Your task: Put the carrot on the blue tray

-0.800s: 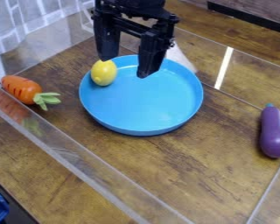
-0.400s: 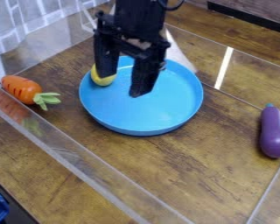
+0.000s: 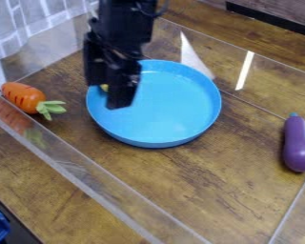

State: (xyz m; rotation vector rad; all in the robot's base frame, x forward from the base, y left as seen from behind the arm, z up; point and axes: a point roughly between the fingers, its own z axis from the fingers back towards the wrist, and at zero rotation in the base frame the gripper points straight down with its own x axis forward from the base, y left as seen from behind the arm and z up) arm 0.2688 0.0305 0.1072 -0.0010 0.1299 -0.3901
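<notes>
The small orange carrot with its green top lies on the wooden table at the left, outside the blue tray. The tray is a wide round blue dish in the middle of the table. My black gripper points down over the tray's left rim, to the right of the carrot and apart from it. Its fingers stand open with nothing between them.
A purple eggplant lies on the table at the right. A yellow lemon on the tray's left side is mostly hidden behind my fingers. Clear plastic walls run along the table's edges.
My gripper has moved left and lower, from above the tray's back to its left rim, now covering the lemon. It stayed open. Carrot, tray and eggplant have not moved.
</notes>
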